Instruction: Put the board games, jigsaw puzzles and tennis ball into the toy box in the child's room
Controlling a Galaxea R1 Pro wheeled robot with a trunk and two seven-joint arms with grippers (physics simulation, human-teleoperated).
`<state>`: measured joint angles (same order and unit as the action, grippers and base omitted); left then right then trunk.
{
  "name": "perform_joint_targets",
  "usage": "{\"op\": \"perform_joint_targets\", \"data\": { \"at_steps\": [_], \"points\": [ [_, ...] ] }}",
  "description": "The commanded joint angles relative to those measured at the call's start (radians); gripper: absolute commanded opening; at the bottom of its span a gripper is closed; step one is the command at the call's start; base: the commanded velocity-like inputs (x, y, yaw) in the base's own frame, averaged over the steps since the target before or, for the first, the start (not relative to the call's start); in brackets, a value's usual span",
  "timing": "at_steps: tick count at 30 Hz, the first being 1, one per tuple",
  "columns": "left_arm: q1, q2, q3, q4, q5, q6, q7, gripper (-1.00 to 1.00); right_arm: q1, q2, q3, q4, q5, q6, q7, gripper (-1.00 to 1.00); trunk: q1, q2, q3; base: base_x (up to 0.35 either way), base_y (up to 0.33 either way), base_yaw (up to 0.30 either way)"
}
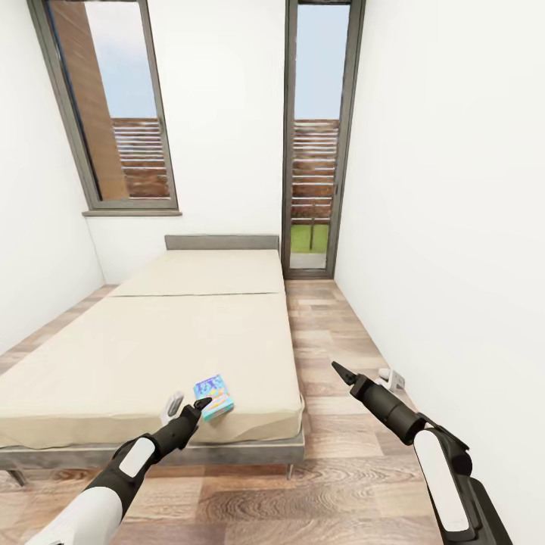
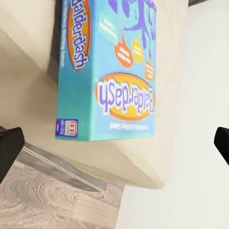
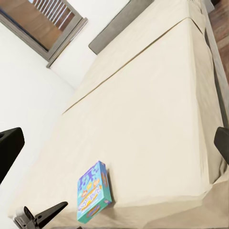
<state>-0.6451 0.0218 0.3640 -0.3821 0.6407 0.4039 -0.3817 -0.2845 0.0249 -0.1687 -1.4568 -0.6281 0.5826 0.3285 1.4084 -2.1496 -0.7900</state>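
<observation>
The left end effector (image 1: 187, 406) is spread, just beside the blue board game (image 1: 213, 396) on the bed's (image 1: 151, 356) near edge; the right end effector (image 1: 338, 369) is spread over the floor (image 1: 333, 333).

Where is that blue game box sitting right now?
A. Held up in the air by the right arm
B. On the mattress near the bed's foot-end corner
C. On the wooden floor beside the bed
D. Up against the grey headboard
B: the blue game box lies flat on the cream mattress of the bed near its foot-end corner, with the open left gripper just short of it.
</observation>
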Motion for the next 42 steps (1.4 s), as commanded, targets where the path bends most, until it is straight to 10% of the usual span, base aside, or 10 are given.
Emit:
{"op": "perform_joint_targets", "data": {
  "at_steps": [1,23,42],
  "points": [
    [-0.001,0.0,0.006,0.0,0.005,0.009,-0.002,1.0,-0.001,0.001,-0.003,0.0,-0.004,0.008,0.003,1.0,0.0,0.0,-0.001,0.053,0.0,0.0],
    [-0.001,0.0,0.009,0.0,0.005,0.009,-0.003,1.0,0.0,0.001,-0.003,0.0,-0.004,0.008,0.003,1.0,0.057,-0.105,-0.048,0.006,0.0,0.0],
    [-0.001,-0.002,0.005,0.0,0.005,0.009,-0.003,1.0,-0.001,0.001,-0.003,0.0,-0.004,0.008,0.003,1.0,0.057,-0.105,-0.048,0.0,-0.067,0.0]
  ]
}}
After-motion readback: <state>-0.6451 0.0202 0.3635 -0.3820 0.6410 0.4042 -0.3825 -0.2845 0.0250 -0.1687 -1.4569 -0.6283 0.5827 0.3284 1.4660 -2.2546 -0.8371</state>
